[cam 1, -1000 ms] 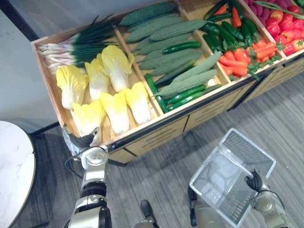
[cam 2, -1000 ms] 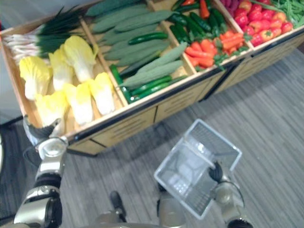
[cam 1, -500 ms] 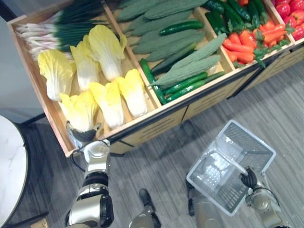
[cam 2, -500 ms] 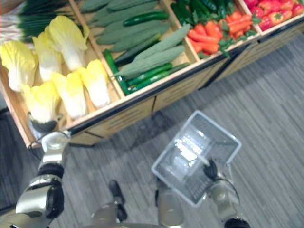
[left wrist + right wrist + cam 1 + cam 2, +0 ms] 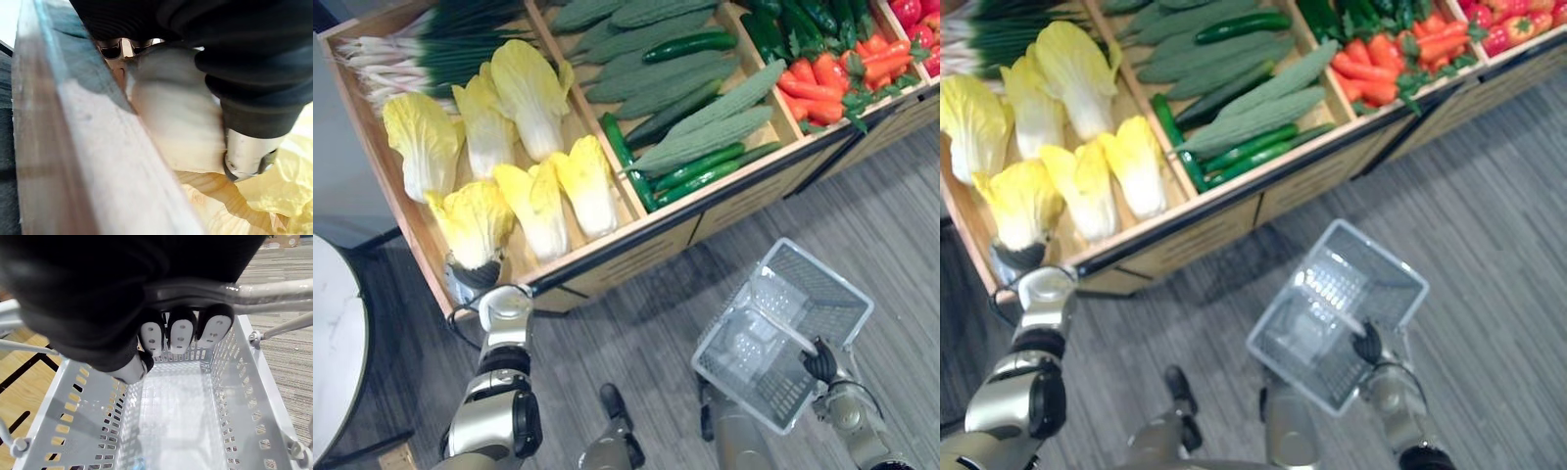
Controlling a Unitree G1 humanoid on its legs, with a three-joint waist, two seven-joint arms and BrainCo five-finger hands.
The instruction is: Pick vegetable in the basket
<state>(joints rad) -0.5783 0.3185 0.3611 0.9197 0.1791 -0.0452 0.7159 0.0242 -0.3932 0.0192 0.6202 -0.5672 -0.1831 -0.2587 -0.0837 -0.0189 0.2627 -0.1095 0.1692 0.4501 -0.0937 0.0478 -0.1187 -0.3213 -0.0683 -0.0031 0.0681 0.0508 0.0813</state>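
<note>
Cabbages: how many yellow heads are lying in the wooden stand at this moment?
6, all in the leftmost compartment: three at the back, two in front, and the front-left cabbage gripped by the left hand. None looks hidden.

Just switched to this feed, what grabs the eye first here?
The bright yellow cabbages in the left compartment of the wooden stand, with the left hand closed round the base of the nearest cabbage. Then the empty grey basket, hung by its handle from the right hand above the floor.
</note>
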